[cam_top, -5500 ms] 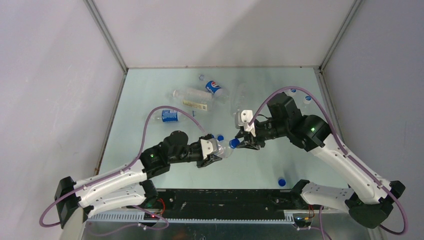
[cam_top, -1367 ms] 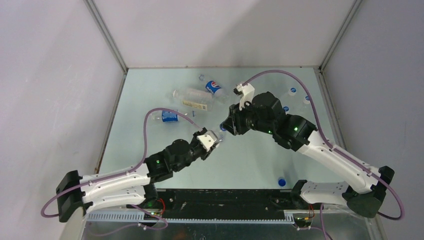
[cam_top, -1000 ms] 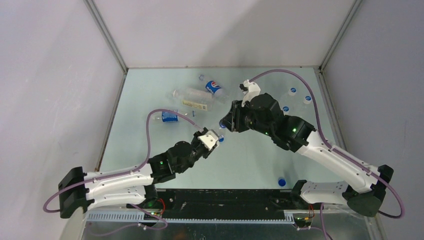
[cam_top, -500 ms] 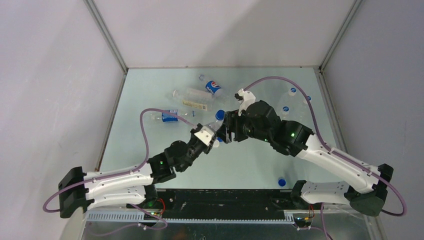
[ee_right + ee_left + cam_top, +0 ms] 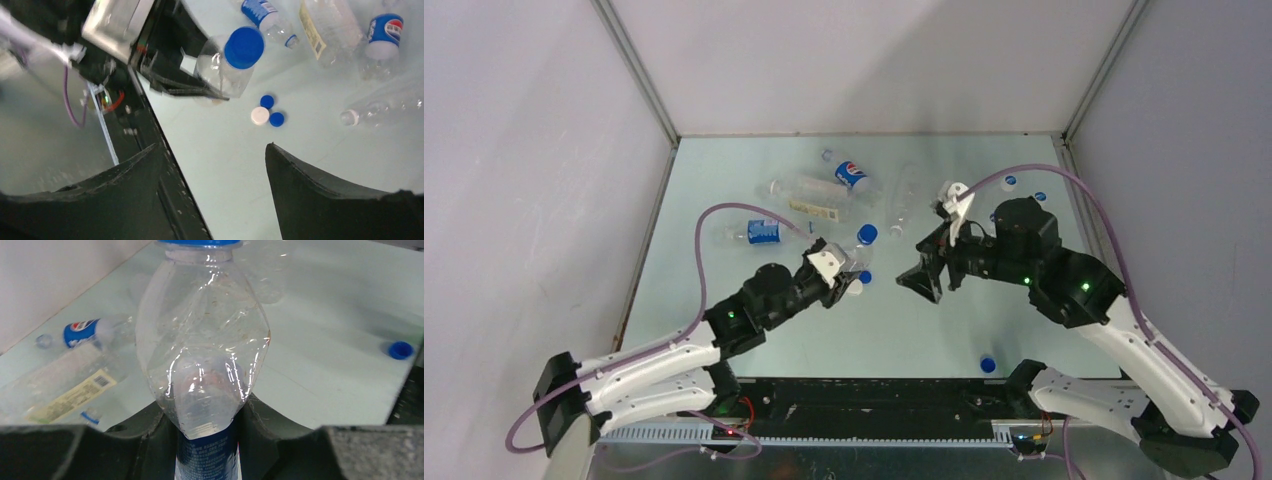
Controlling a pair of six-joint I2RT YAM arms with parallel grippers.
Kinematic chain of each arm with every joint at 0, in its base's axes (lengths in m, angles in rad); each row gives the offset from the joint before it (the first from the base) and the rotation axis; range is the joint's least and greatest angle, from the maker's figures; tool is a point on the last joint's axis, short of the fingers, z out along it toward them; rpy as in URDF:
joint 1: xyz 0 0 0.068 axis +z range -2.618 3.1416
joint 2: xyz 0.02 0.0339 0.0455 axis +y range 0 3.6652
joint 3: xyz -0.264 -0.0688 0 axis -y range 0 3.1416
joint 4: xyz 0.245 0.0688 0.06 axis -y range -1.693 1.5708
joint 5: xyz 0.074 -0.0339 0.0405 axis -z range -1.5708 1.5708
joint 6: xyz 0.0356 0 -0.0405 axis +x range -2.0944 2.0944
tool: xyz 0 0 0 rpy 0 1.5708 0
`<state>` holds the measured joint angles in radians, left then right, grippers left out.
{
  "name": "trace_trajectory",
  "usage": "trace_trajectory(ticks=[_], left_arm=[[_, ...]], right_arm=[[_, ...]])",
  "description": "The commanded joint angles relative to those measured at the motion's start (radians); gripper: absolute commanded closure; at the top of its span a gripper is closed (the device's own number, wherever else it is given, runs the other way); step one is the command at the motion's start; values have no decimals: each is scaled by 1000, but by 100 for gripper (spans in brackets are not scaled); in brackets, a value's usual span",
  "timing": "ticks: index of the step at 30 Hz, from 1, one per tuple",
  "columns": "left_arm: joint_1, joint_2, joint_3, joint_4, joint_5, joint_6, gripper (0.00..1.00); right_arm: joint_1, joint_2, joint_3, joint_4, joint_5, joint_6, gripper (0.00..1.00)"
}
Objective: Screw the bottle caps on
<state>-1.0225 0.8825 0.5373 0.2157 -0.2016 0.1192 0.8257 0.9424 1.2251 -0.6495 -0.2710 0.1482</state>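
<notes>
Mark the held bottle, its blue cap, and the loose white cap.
held bottle (image 5: pixel 202 340), left wrist view, clear crumpled body.
blue cap (image 5: pixel 244 47), right wrist view, top face.
white cap (image 5: pixel 260 115), right wrist view, top face.

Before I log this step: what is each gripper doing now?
Left gripper: closed on the capped clear bottle.
Right gripper: open, holding nothing.

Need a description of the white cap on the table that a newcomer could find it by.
Start at the left gripper, near the middle of the table, which grips a clear bottle wearing a blue cap. On the table just beside that bottle, three loose caps sit bunched together. The white cap is the only white one; the two loose blue caps flank it.
</notes>
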Motion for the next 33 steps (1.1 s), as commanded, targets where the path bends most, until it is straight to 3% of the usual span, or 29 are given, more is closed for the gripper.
trace_trajectory(ticks=[1,6,10,20,33], left_arm=[[78,-32,104,-183,429,15,77],[113,6,188,-398,626,121,77],[114,28,218,-452,713,158,77],[114,47,247,-478,760,186,78],[114,62,254,-460,768,180,78]], right_arm=[[-43,-45,13,-101,-277,-436,23],[-47,-22,68,-209,-297,-692,24],[-47,45,144,-296,-313,-808,26],[-44,102,171,-306,-411,-884,34],[-2,156,174,-322,-399,-915,43]])
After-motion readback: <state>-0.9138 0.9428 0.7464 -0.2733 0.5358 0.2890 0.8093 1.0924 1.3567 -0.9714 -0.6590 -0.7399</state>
